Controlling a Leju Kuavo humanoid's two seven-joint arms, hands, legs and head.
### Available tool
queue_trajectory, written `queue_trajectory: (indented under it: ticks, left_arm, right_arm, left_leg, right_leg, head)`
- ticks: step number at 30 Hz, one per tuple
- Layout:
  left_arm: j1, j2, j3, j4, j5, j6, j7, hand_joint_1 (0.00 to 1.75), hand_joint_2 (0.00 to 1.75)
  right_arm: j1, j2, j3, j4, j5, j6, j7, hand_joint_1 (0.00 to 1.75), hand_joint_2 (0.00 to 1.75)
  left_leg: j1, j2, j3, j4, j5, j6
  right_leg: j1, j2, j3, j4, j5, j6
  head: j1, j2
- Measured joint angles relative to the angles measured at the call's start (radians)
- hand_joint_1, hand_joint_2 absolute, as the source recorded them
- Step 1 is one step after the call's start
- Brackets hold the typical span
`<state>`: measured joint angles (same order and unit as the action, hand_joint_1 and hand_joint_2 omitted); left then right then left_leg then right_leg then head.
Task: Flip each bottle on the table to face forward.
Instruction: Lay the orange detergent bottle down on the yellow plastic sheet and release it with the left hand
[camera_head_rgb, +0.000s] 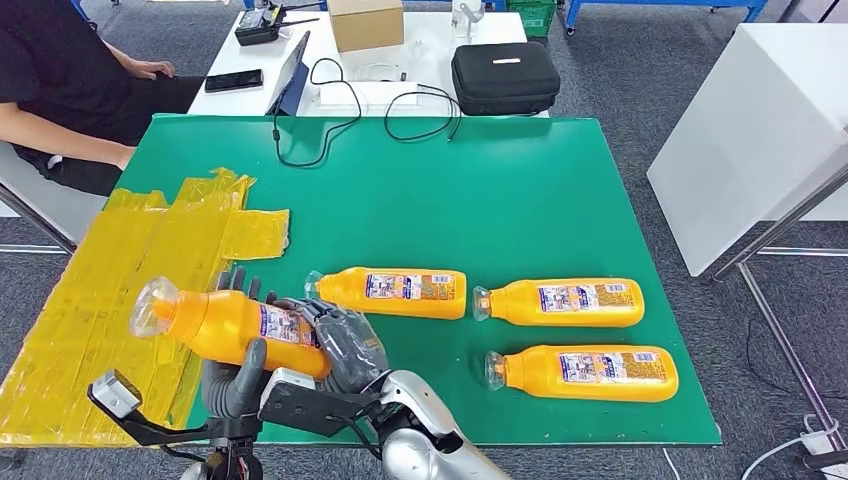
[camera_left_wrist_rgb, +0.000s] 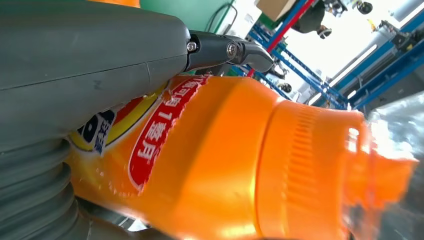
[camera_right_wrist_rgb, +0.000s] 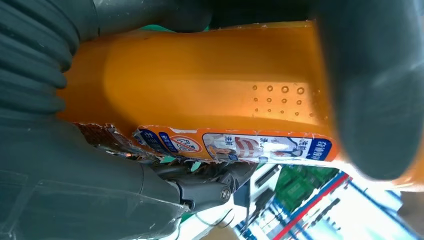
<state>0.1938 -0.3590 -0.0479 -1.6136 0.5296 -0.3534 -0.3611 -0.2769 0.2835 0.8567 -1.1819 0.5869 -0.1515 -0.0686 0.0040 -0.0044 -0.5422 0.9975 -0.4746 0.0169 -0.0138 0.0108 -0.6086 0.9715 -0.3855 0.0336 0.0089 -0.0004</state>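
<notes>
Both your hands — left hand and right hand — grip one raised orange plastic bottle. Just beyond your right hand lies a second orange bottle; two more orange bottles lie further to its right. Past those, bare green tabletop gives you room. Crinkled yellow tape sheeting lies under and beyond your left hand — a black cable loops at the far edge.

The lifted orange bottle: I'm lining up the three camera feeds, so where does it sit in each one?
Head view: the lifted orange bottle is at lower left, held by both hands above the table's near edge.
Left wrist view: it spans the frame, its neck toward the right edge.
Right wrist view: its body crosses the middle.
Shared landmark: the bottle's printed label.
</notes>
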Motion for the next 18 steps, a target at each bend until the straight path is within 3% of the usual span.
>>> queue_trajectory:
  ticks: [10, 14, 18]
  left_arm:
    - [0.028, 0.000, 0.035, -0.014, 0.006, 0.000, -0.004, 0.01, 1.75]
    - [0.034, 0.000, 0.045, -0.015, -0.001, -0.004, -0.011, 1.75, 1.75]
    - [0.036, 0.000, 0.050, -0.015, -0.009, -0.007, -0.020, 1.75, 1.75]
  right_arm:
    - [-0.067, 0.021, 0.111, 0.044, -0.047, 0.001, 0.035, 1.75, 1.75]
    - [-0.076, 0.026, 0.122, 0.062, -0.051, 0.001, 0.024, 1.75, 1.75]
    - [-0.082, 0.030, 0.126, 0.078, -0.060, 0.000, 0.021, 1.75, 1.75]
  left_leg:
    - [0.000, 0.000, 0.000, 0.000, 0.000, 0.000]
    - [0.000, 0.000, 0.000, 0.000, 0.000, 0.000]
    - [0.000, 0.000, 0.000, 0.000, 0.000, 0.000]
  right_leg:
    - [0.000, 0.000, 0.000, 0.000, 0.000, 0.000]
    - [0.000, 0.000, 0.000, 0.000, 0.000, 0.000]
    - [0.000, 0.000, 0.000, 0.000, 0.000, 0.000]
  head:
    - [0.000, 0.000]
    - [0.000, 0.000]
    - [0.000, 0.000]
